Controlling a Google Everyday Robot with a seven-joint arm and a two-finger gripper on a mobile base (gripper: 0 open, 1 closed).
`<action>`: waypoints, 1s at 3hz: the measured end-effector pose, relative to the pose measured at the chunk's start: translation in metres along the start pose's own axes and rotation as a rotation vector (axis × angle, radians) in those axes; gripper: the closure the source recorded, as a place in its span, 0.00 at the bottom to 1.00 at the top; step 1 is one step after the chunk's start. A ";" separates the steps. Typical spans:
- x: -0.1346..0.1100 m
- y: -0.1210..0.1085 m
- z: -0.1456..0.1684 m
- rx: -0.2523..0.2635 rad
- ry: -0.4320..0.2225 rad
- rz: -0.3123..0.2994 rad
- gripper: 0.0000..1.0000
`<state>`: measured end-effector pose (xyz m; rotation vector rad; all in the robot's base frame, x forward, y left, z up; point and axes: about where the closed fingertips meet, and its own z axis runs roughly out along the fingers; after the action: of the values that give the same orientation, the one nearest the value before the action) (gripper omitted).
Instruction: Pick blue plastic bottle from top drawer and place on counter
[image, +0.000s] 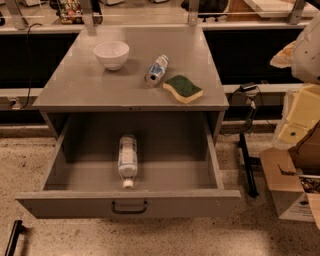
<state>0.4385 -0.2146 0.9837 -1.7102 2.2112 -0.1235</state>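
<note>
The blue plastic bottle (127, 159) lies on its side in the open top drawer (127, 204), left of the middle, with its white cap towards the front panel. The drawer is pulled far out, and its dark bar handle is centred on the front. The counter (80, 82) is the flat grey top of the cabinet behind it. My gripper (294, 131) is at the right edge of the view, with a white arm and pale yellow parts. It is beside the cabinet, well to the right of the drawer and apart from the bottle.
On the counter are a white bowl (111, 54) at the back left, a blue-and-silver can (156, 70) lying on its side, and a green-and-yellow sponge (183, 88). A dark stand (247, 155) and a cardboard box (287, 187) are on the floor to the right.
</note>
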 end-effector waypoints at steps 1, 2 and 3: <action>0.000 0.000 0.000 0.000 0.000 -0.001 0.00; -0.033 0.004 0.027 -0.049 -0.035 -0.144 0.00; -0.088 0.024 0.070 -0.124 -0.136 -0.374 0.00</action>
<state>0.4580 -0.1142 0.9301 -2.1170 1.8172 0.0401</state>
